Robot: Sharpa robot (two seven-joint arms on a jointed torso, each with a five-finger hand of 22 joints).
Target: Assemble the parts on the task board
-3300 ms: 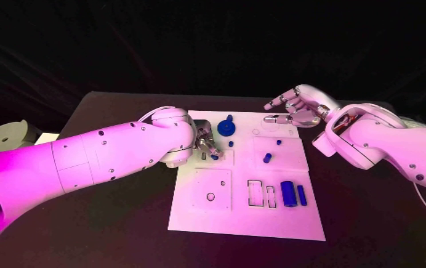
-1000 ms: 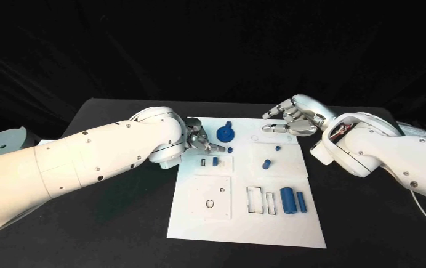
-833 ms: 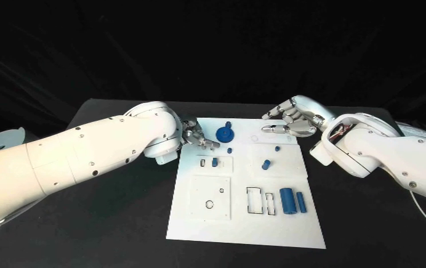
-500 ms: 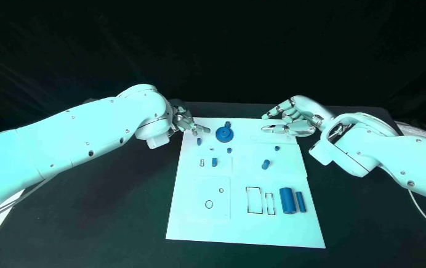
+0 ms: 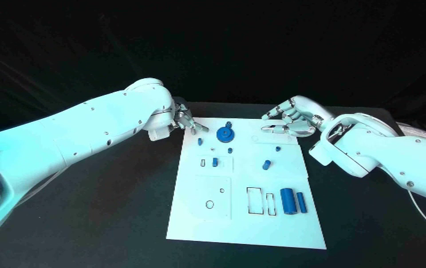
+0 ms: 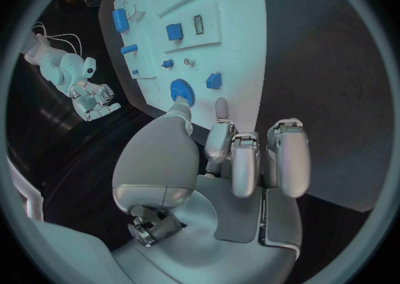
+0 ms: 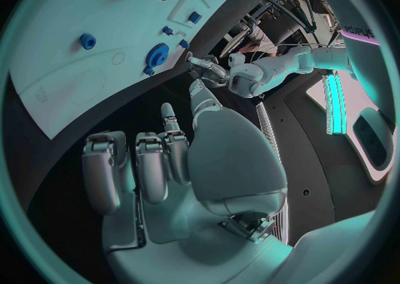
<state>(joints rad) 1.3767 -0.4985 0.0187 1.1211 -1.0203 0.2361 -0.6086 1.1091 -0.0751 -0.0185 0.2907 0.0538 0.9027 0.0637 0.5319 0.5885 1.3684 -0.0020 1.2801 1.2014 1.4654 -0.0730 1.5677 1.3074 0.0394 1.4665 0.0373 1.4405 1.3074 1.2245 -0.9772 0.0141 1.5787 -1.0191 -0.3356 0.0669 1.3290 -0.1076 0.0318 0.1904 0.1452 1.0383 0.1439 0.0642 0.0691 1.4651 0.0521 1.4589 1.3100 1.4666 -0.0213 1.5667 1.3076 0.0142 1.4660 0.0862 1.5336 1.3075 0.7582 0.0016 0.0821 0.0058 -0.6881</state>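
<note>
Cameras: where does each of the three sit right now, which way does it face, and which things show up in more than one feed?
Head view: on the robot's head, looking down at the task board; both arms enter, left hand and right hand at the far edge.
Left wrist view: behind the left hand, facing the task board.
Right wrist view: behind the right hand, facing the task board.
Shared: all three show the blue gear.

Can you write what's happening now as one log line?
left hand: open, at board corner | right hand: open, past far edge | gear: on board
</note>
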